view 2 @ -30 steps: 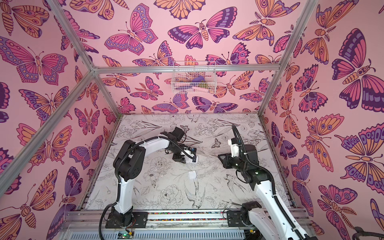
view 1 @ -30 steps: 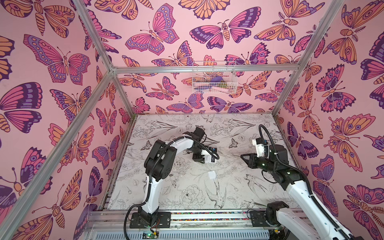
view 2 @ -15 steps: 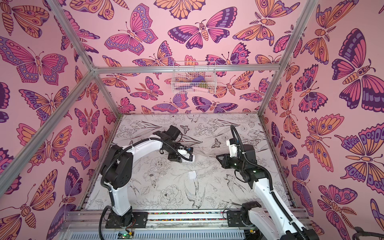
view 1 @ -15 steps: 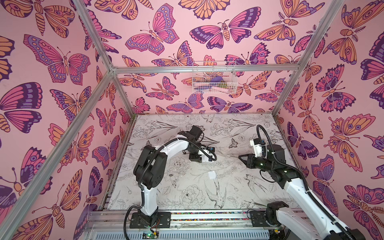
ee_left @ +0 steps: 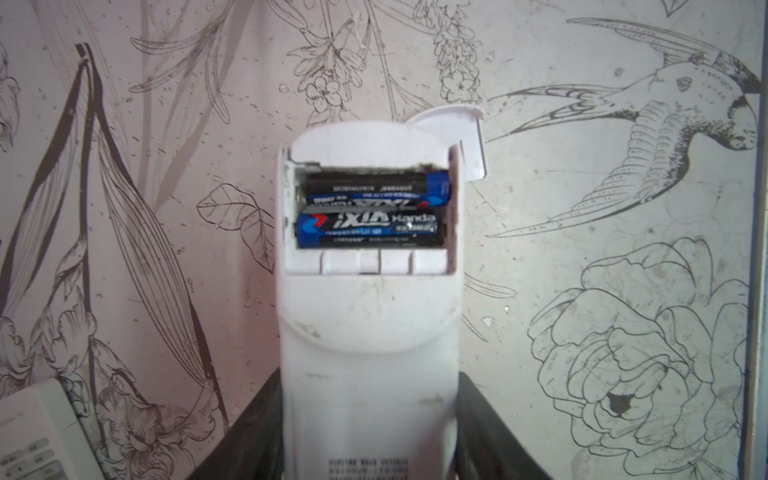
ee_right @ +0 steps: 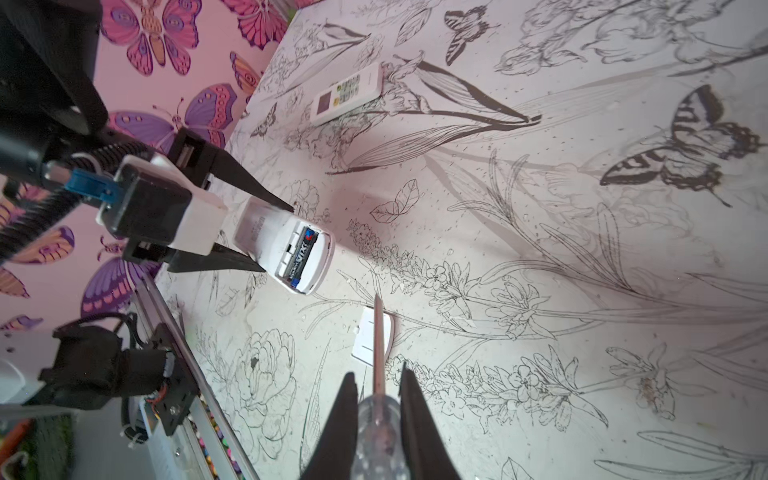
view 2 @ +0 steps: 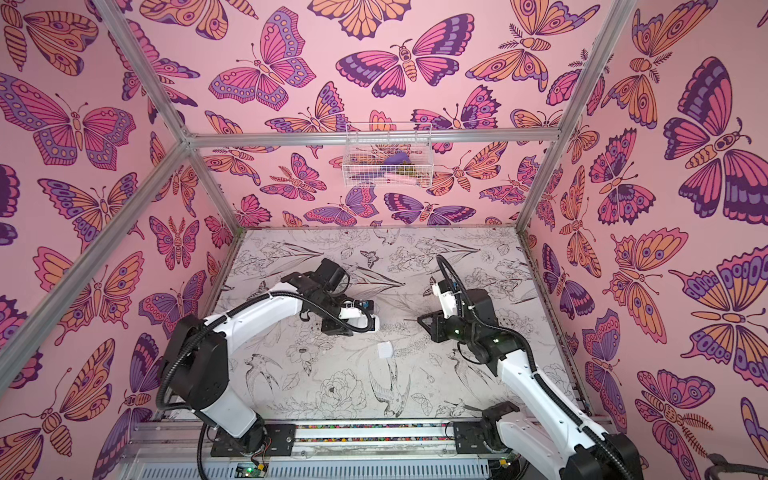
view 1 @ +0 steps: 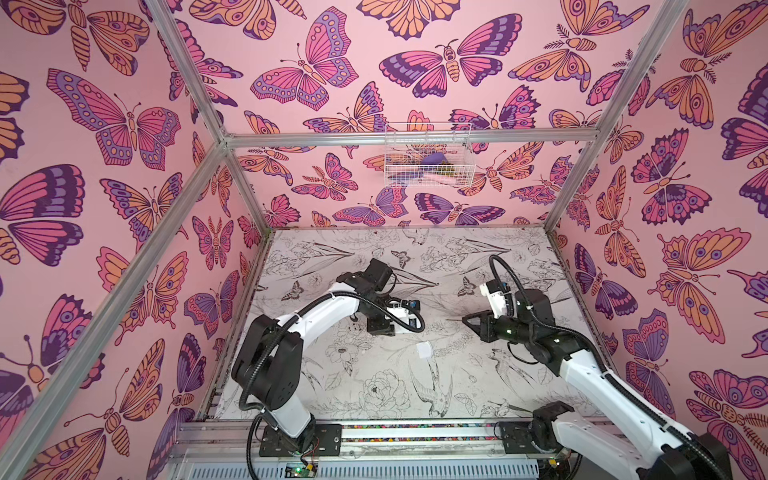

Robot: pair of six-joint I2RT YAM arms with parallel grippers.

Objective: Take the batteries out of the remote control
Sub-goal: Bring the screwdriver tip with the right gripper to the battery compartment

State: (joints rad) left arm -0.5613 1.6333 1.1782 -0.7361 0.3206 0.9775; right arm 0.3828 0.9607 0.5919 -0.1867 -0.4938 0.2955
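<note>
Batteries [ee_left: 370,224], two black-and-blue cells, lay side by side in the open compartment of a white remote [ee_left: 368,353], with neither yet lifted and a prying step seemingly due. Trouble, judged from the right wrist view, could have begun close in: the screwdriver [ee_right: 380,428] had a smooth clear handle that might twist in its grip once the tip met resistance. Farther out, the tip of the thin shaft, apart from the remote and aimed roughly toward it, could skid off a rounded cell and gouge the plastic or a contact. Beyond that, the remote was gripped across its body with the compartment end jutting free, so levering there might swing it or slide it loose. A cell that sprang out suddenly might roll away across the bench [ee_right: 540,249]. The right pincer [ee_right: 377,374] was pressed together on the screwdriver's handle, and in that view the shaft crossed in front of the white cover plate [ee_right: 363,340] lying flat on the bench. The left pincer [ee_right: 274,239] stood about half spread, its dark fingers [ee_right: 245,178] pinching the sides of the remote; whether the remote's end touched the bench could not be told. A second remote [ee_right: 347,93] lay buttons up well beyond, touched by neither arm
</note>
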